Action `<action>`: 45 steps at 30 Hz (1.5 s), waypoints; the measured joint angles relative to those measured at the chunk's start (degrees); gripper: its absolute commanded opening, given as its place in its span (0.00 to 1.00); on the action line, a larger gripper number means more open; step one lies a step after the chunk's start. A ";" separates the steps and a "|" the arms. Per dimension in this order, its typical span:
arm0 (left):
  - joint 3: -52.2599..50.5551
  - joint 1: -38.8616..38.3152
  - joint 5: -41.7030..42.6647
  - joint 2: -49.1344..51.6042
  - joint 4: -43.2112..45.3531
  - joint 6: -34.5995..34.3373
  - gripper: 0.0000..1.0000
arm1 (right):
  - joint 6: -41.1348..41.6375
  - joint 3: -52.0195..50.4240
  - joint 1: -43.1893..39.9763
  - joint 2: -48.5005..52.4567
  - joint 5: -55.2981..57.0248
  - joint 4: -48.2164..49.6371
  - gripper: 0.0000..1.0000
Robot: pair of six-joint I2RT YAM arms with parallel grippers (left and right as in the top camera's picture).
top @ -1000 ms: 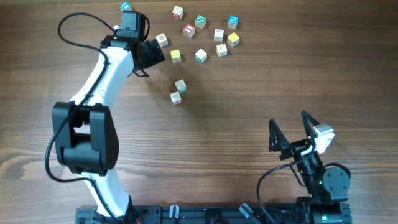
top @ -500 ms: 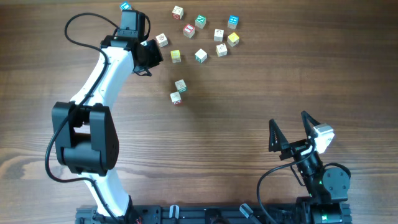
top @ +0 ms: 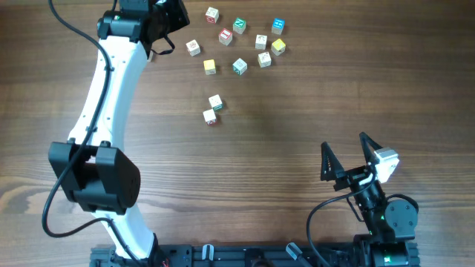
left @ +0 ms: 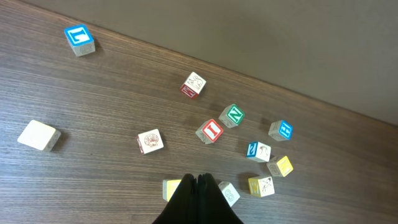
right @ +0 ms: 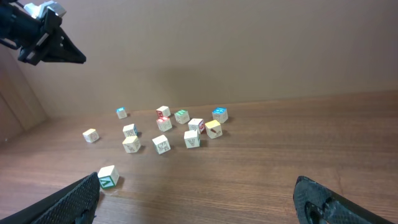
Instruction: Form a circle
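Left claw [left: 198, 186] is pressed tight together, pinching nothing, and hangs above the far side of the table with cubes scattered below it. Biggest thing in the overhead view is my left arm [top: 111, 89], stretched long over the wooden table [top: 297, 111] from the near edge to the far-left corner, hiding the boards beneath it. Right claw [top: 345, 144] sits at the near right, fingers spread wide with nothing between them, well apart from every cube.

Now the circle [top: 239, 66]: it's only a loose, ragged gathering of cubes at the far middle of the table. There are gaps between most of them, they carry red, green and blue marks, and two are pale yellow. A pair of cubes [top: 215, 101] lies just beside each other, nearer me and apart from that gathering.

From my left wrist, the closed fingertips cut across a yellow cube [left: 169, 188] and a white cube [left: 229, 194]. Off left, a blue-marked cube [left: 79, 38] and a blank pale cube [left: 38, 135] each lie alone.
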 measured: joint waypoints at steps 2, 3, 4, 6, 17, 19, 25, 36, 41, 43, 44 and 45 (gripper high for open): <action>0.00 -0.52 0.02 0.20 -0.26 0.00 0.04 | 0.00 0.00 0.00 0.00 0.00 0.00 1.00; 0.00 -0.81 0.00 0.31 -0.28 0.00 0.04 | 0.00 0.00 0.00 0.00 0.00 0.00 1.00; 0.00 -1.03 0.02 0.39 -0.31 0.00 0.04 | 0.00 -0.02 0.00 0.00 0.00 0.00 1.00; 0.00 -1.64 0.02 0.52 -0.46 0.00 0.04 | 0.00 -0.02 0.00 0.00 0.00 0.02 1.00; 0.00 -2.05 0.00 1.36 -1.09 0.00 0.04 | 0.00 0.00 0.00 0.00 0.00 0.00 1.00; 0.00 -2.05 0.00 1.38 -1.09 0.00 0.04 | 0.00 -0.02 0.00 0.00 0.00 0.00 1.00; -0.02 -2.08 0.00 1.60 -1.36 0.00 0.04 | 0.00 0.00 0.00 0.00 0.00 0.00 1.00; -0.04 -4.76 0.00 6.03 -1.75 0.00 0.04 | 0.00 -0.02 0.00 0.00 0.00 0.00 1.00; -0.04 -5.03 0.00 8.46 -1.84 0.00 0.04 | 0.00 0.00 0.00 0.00 0.00 0.00 1.00; -0.31 -5.03 0.00 9.31 -2.01 0.00 0.04 | 0.00 0.00 0.00 0.00 0.00 0.00 0.99; -0.37 -5.03 0.00 9.55 -2.03 0.00 0.04 | 0.00 -0.02 0.00 0.00 0.00 0.00 1.00; -0.37 -5.03 0.00 9.73 -2.03 0.00 0.04 | 0.00 0.00 0.00 0.00 0.00 0.00 1.00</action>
